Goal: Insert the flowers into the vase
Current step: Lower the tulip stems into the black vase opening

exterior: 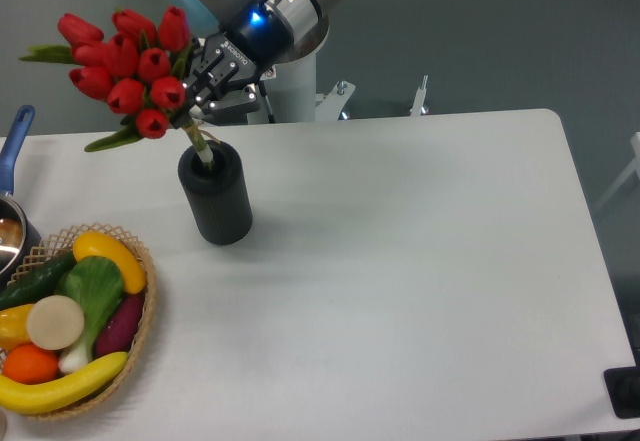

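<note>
The flowers (128,66) are a bunch of red tulips with green leaves, tilted to the upper left. Their bound stems (203,148) reach down into the mouth of the vase. The vase (216,201) is a dark ribbed cylinder standing upright on the white table (400,261), left of centre. My gripper (196,104) is just above and behind the vase mouth, shut on the stems right below the blooms.
A wicker basket (140,336) with fruit and vegetables sits at the front left corner. A steel pot with a blue handle (15,131) is at the left edge. The arm's base stands behind the table's far edge.
</note>
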